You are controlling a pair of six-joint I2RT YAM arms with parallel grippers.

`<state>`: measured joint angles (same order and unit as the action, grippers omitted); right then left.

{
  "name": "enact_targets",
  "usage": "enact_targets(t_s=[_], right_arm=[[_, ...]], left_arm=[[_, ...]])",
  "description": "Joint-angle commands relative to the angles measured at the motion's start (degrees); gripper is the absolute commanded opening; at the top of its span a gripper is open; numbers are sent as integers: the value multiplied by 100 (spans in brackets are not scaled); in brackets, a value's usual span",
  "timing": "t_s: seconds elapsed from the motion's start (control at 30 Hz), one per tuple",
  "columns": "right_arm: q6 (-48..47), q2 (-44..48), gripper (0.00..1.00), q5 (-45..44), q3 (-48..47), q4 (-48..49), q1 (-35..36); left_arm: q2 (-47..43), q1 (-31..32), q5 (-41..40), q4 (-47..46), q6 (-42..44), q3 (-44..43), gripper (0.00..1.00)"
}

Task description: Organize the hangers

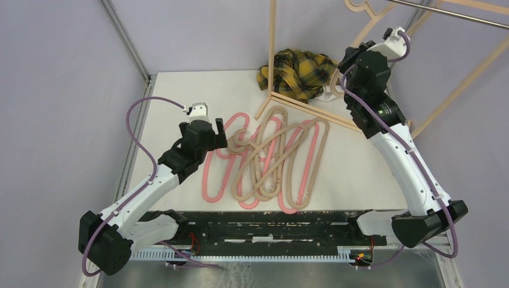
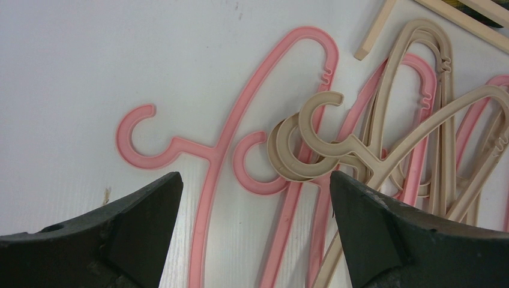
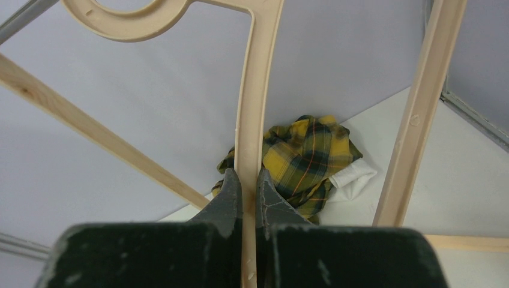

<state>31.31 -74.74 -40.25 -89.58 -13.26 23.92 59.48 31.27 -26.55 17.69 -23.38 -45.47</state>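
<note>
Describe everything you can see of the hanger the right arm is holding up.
The tan hanger is thin, smooth and plastic-looking: a flat strip arm rising to a curved hook at the top. The right gripper is shut on that arm, pinching it from both sides and holding it raised above the table beside the wooden rack frame. The hook, both long arms and a rounded end show; the rest is out of view. In the top view the hook appears just left of the metal rail, not visibly hung on it.
</note>
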Motion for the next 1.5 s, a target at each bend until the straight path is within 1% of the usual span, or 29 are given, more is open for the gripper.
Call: enact_targets(t_s=[0.0, 0.13, 0.33, 0.37, 0.4, 0.47, 0.53, 0.63, 0.73, 0.83, 0.97, 1.1, 1.2, 1.27, 1.37, 1.47], right_arm=[[407, 200, 1, 53, -4, 168, -337], [688, 300, 1, 119, 81, 2, -630], [1124, 414, 1, 320, 172, -532, -1033], [1144, 445, 5, 379, 197, -548, -1054], [1143, 476, 16, 447, 221, -562, -1071], [1091, 549, 41, 557, 254, -576, -1082], [1043, 640, 64, 634, 281, -601, -1082], [938, 786, 85, 748, 270, -689, -1083], [842, 975, 93, 1003, 279, -824, -1083], [712, 1245, 96, 1322, 260, -1046, -1083], [668, 1747, 96, 1857, 341, -1296, -1077], [623, 2053, 92, 3310, 363, -1213, -1083], [711, 1866, 87, 4492, 314, -1457, -1059], [562, 1647, 84, 4984, 396, -1728, -969], [295, 1460, 80, 5038, 838, -1954, -475], [107, 1313, 78, 4599, 1371, -1976, 410]], left_arm=[[-7, 11, -114, -38, -88, -234, 99], [4, 12, -113, -38, -88, -226, 99], [36, 11, -80, -38, -113, -220, 99], [47, 12, -66, -38, -114, -224, 99], [58, 11, -63, -38, -115, -221, 99], [73, 16, -42, -38, -122, -240, 99], [76, 12, -27, -38, -132, -243, 99], [66, 15, -18, -38, -140, -226, 99], [63, 11, -28, -37, -141, -223, 99], [48, 11, -26, -36, -138, -225, 99], [78, 12, -22, -38, -154, -194, 99], [182, 11, 15, -42, -176, -171, 99], [254, 11, 26, -44, -208, -167, 99], [274, 18, 32, -74, -226, -181, 99], [316, 11, 59, -144, -253, -179, 99], [402, 11, 36, -191, -255, -197, 99]])
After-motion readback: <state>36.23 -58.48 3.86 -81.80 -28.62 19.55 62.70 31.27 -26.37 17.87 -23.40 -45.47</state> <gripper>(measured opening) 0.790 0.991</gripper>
